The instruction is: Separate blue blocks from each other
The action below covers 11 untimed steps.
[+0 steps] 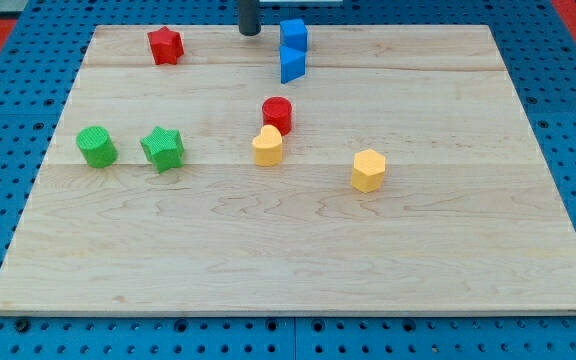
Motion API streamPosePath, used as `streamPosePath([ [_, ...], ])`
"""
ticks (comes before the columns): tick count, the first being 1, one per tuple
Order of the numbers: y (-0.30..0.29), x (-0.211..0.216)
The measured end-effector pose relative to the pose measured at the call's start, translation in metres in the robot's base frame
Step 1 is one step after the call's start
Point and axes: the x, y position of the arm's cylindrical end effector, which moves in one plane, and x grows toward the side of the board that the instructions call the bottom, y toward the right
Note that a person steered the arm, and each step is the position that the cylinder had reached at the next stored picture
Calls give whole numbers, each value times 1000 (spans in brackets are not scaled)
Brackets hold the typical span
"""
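Observation:
Two blue blocks stand touching at the view's top, right of centre. The upper one is a blue cube [294, 34]. The lower one is a blue wedge-like block [292, 65] right below it. My tip [250, 33] is at the board's top edge, just left of the blue cube with a small gap between them. The rod runs up out of the view.
A red star [166, 45] lies at the top left. A green cylinder [97, 146] and green star [162, 149] sit at the left. A red cylinder [277, 114] touches a yellow block [267, 146] at centre. A yellow hexagon [368, 170] lies to the right. The wooden board [288, 250] rests on blue pegboard.

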Motion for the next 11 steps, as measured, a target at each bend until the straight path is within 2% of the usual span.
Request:
streamPosePath([
  [2,9,-2],
  [3,33,-1],
  [4,95,-1],
  [5,148,34],
  [7,106,71],
  [8,60,135],
  [9,26,157],
  [11,36,87],
])
